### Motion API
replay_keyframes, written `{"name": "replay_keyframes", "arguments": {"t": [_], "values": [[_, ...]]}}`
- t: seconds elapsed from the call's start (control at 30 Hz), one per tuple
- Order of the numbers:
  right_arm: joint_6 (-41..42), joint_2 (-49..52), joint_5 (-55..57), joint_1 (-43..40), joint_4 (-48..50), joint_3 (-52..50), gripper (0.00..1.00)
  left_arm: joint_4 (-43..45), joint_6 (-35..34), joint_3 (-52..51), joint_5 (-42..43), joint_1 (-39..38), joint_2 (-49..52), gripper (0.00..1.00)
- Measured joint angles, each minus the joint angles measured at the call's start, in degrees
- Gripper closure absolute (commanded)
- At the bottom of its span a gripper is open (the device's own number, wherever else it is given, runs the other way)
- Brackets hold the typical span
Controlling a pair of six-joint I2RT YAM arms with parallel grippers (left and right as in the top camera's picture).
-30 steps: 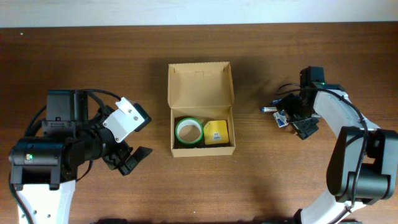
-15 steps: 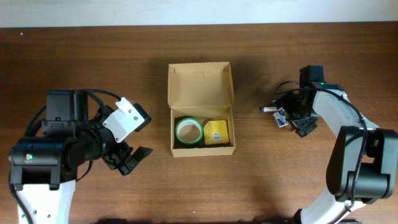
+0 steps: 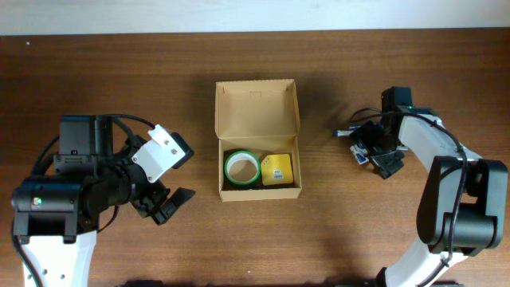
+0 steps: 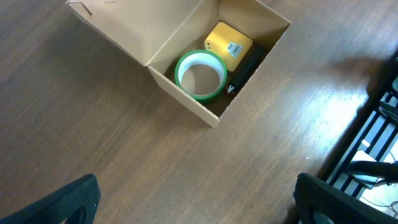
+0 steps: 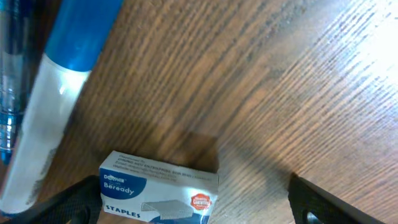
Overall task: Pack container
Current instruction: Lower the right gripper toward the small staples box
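So at this moment the container (image 3: 256, 104) sat in the middle of the table (image 3: 96, 72) with its flap lid hinged back toward the far side. That made sense to me, since it left the whole inside open from above. A green tape roll (image 3: 241, 168) and a yellow item (image 3: 276, 169) lay flat side by side in it. The left wrist view also showed something dark (image 4: 245, 68) tucked along the wall next to the yellow one. They looked packed tight against each other, I'd guess to save room for more.

The right jaws were spread wide and low over the loose stuff right of the container, with nothing in them. A small staples box (image 5: 158, 186) lay on the wood between them, closer to one finger than the other. A white marker with a blue cap (image 5: 56, 106) lay just beside it. My read was that the arm was lining up on the staples, and the wide spread was there to clear the box's sides. The marker being so near could have gotten in the way of a clean pinch.

The left jaws were also fully open and empty, parked well off to the container's left. They weren't touching anything, and the wrist camera looked across at the open container. It seemed to be just keeping clear of the other arm.
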Motion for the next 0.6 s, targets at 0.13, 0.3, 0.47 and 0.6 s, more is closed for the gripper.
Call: {"name": "replay_keyframes", "arguments": {"t": [0.13,0.3,0.47,0.6], "values": [[-0.4,0.0,0.0,0.0,0.2,0.0,0.11,0.0,0.0,0.0,0.0,0.0,0.0,0.0],[-0.6,0.0,0.0,0.0,1.3,0.0,0.17,0.0,0.0,0.0,0.0,0.0,0.0,0.0],[-0.8,0.0,0.0,0.2,2.3,0.0,0.17,0.0,0.0,0.0,0.0,0.0,0.0,0.0],[-0.9,0.0,0.0,0.7,2.7,0.0,0.17,0.0,0.0,0.0,0.0,0.0,0.0,0.0]]}}
